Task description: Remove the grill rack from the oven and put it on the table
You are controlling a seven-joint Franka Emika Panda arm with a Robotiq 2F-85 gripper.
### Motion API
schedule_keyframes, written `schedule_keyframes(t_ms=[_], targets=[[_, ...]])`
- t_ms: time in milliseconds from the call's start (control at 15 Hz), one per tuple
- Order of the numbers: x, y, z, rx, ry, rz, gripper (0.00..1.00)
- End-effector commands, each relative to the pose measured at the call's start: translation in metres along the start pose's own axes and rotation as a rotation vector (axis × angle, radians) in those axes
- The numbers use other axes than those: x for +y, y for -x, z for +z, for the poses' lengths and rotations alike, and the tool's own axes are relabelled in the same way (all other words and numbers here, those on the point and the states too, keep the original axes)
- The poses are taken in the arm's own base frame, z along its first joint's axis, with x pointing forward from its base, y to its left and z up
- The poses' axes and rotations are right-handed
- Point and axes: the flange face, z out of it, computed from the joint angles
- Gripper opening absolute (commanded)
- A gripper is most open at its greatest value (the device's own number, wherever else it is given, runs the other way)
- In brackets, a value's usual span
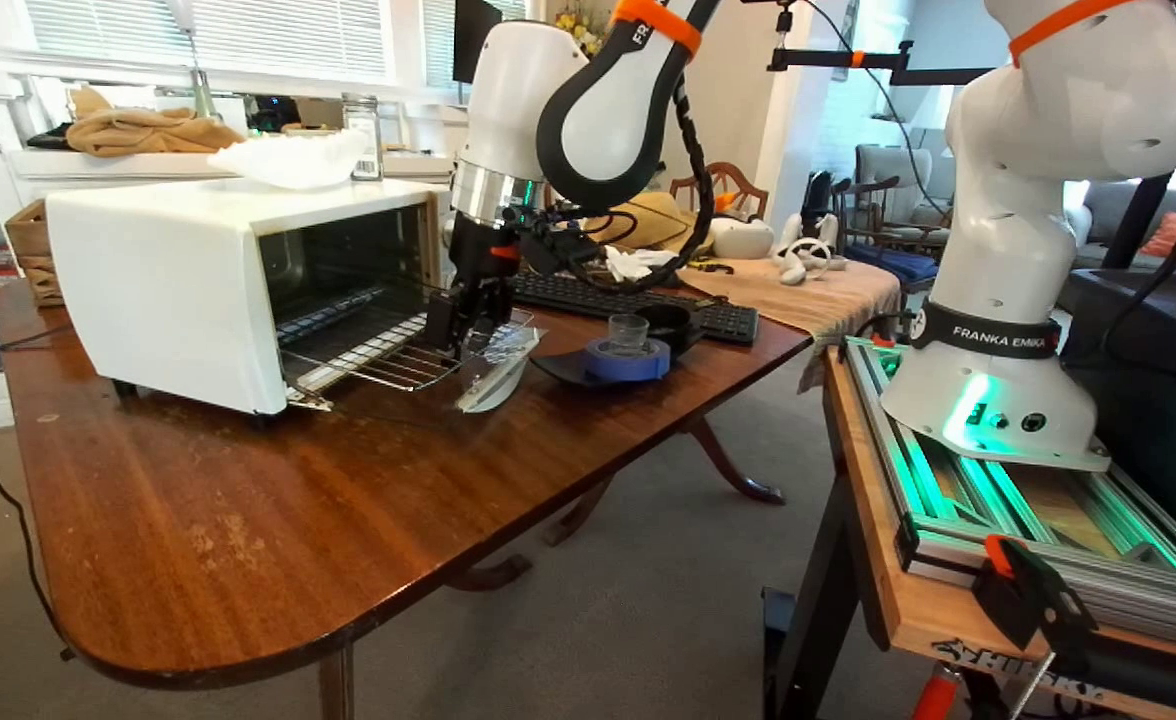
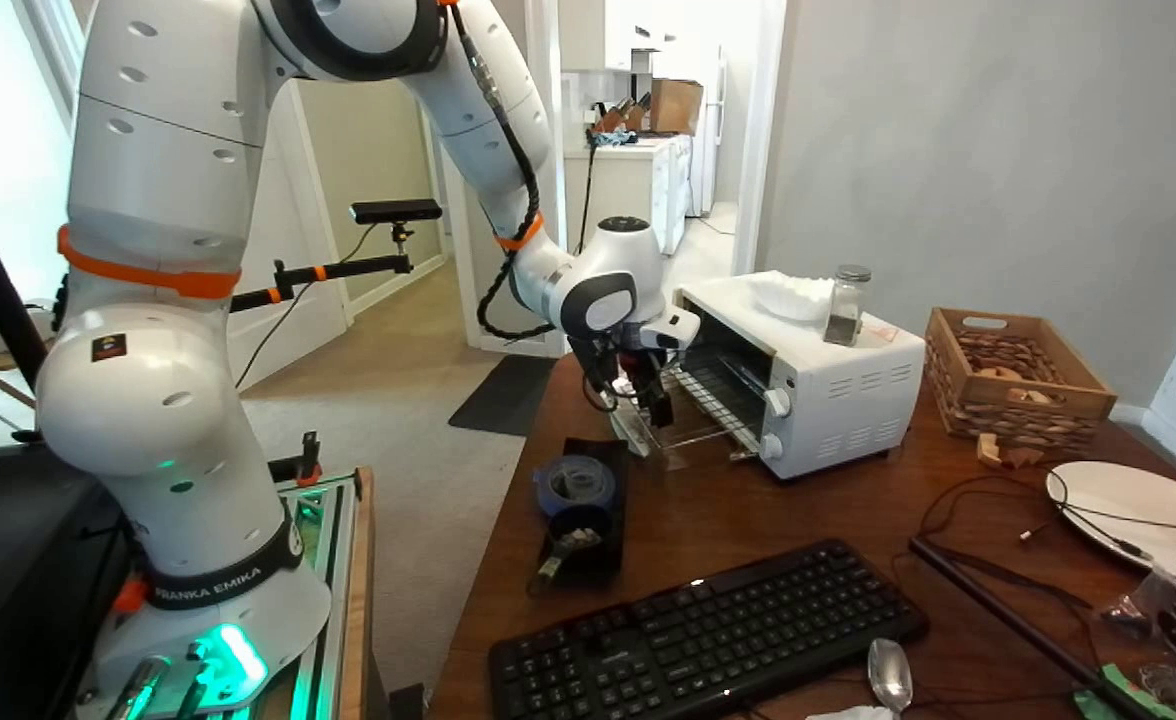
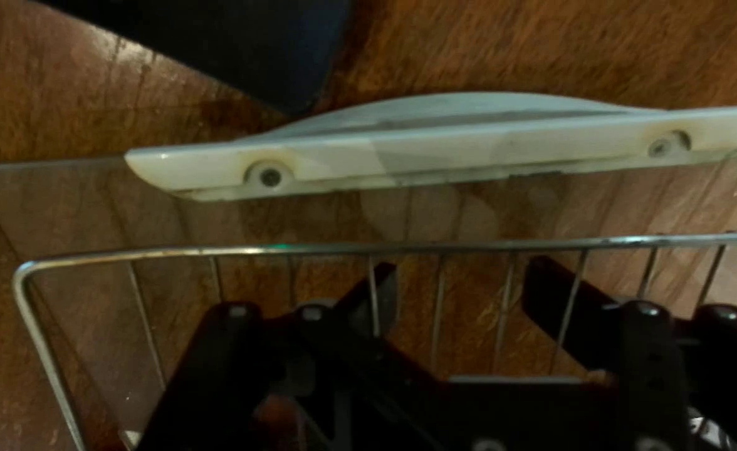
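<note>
In an exterior view, the table (image 1: 228,510) lay lower left, bearing the oven (image 1: 158,290). The grill rack (image 1: 398,365) jutted rightward from it, its front rail nearly level across the wrist view. The gripper (image 3: 459,275) stood with fingers apart, several wires between them.

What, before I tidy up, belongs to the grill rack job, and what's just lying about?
Job: grill rack, jutting from the oven; table; gripper, closed on the rack.
Lying about: keyboard; blue roll; glass jar atop the oven; basket; spoon; white plate.
</note>
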Motion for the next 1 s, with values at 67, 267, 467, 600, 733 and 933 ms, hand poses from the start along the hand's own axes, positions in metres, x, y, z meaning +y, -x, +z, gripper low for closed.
schedule_keyframes(t_ms=[67, 267, 467, 600, 733, 933], targets=[[-0.007, 0.014, -0.002, -0.104, 0.047, 0.084, 0.33], [-0.015, 0.018, -0.003, -0.160, 0.053, 0.089, 0.33], [-0.019, 0.022, 0.001, -0.204, 0.046, 0.098, 0.33], [-0.019, 0.021, 0.001, -0.209, 0.045, 0.094, 0.33], [-0.020, 0.020, 0.000, -0.208, 0.046, 0.079, 0.33], [-0.024, 0.022, -0.001, -0.213, 0.051, 0.035, 0.33]])
